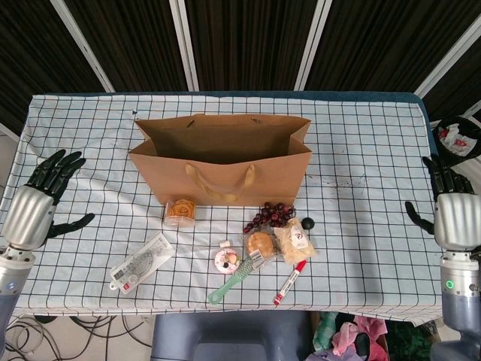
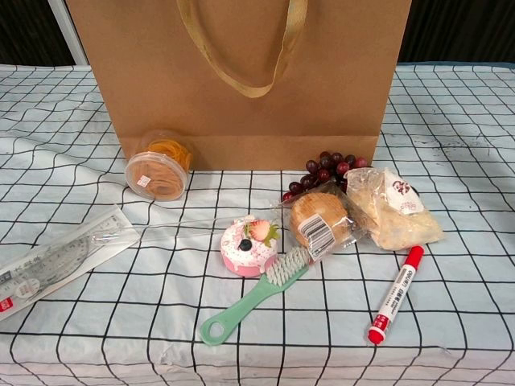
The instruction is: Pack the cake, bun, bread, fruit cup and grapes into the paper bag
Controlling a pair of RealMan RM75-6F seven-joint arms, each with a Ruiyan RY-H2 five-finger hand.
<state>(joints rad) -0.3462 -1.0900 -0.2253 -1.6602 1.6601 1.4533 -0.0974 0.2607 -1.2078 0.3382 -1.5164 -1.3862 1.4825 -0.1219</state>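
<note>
An open brown paper bag (image 1: pixel 222 154) (image 2: pixel 241 76) stands upright mid-table. In front of it lie a fruit cup (image 1: pixel 181 211) (image 2: pixel 158 166) on its side, dark grapes (image 1: pixel 270 215) (image 2: pixel 326 172), a wrapped bun (image 1: pixel 260 244) (image 2: pixel 319 219), a bagged bread (image 1: pixel 295 242) (image 2: pixel 392 210) and a small pink cake (image 1: pixel 228 260) (image 2: pixel 249 245). My left hand (image 1: pixel 41 199) hovers at the table's left edge, fingers spread, holding nothing. My right hand (image 1: pixel 449 207) sits at the right edge, also empty with its fingers apart. Neither hand shows in the chest view.
A green brush (image 1: pixel 233 281) (image 2: pixel 251 297) leans against the cake. A red marker (image 1: pixel 290 282) (image 2: pixel 396 293), a bagged protractor (image 1: pixel 141 260) (image 2: pixel 56 257) and a black ball (image 1: pixel 308 222) also lie on the checked cloth. A bin (image 1: pixel 456 138) stands off the right edge.
</note>
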